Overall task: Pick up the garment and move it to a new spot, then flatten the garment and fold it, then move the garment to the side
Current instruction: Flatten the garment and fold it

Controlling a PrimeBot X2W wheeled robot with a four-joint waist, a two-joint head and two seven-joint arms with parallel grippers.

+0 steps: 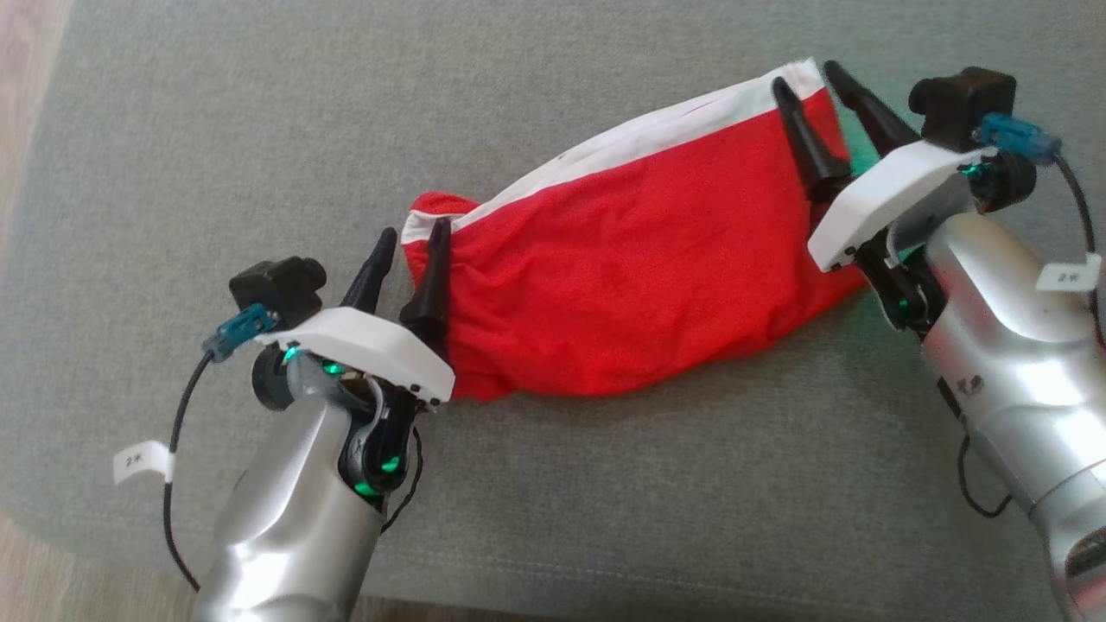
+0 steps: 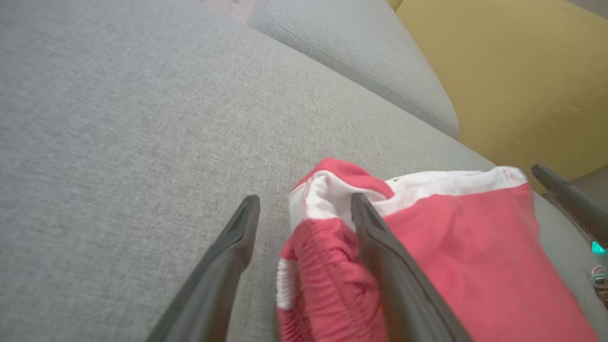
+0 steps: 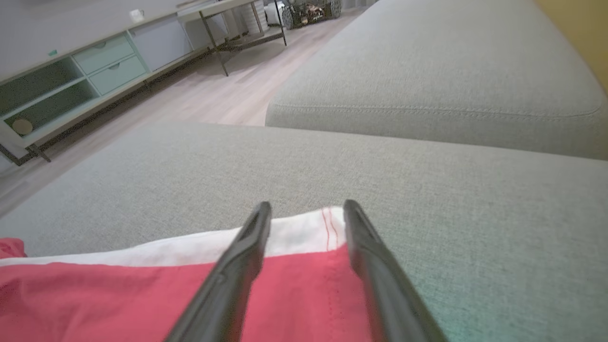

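Snagging is looking like the chief hazard at the left end. The left pincer (image 1: 415,231) is standing released, jaws apart, with one finger lying over the gathered end (image 2: 304,266) of the garment (image 1: 631,259) and the other sitting out over the bare grey cushion (image 1: 605,484). If that arm is pulling away low, the finger on the cloth is likely dragging the bunch along and crumpling it further.

Moving across, the red garment is lying slantwise on the cushion, rumpled through its middle, with its white band (image 3: 294,235) running along the far edge. It is not looking flat enough yet, so any fold made now is risking trapped creases and a lopsided shape.

At the right end, the right pincer (image 1: 808,75) is also standing released, its fingers straddling the corner of the white band without clamping it. Closing there is probably catching only a thin edge, which may be slipping free under tension, or pinching cushion fabric along with the cloth.
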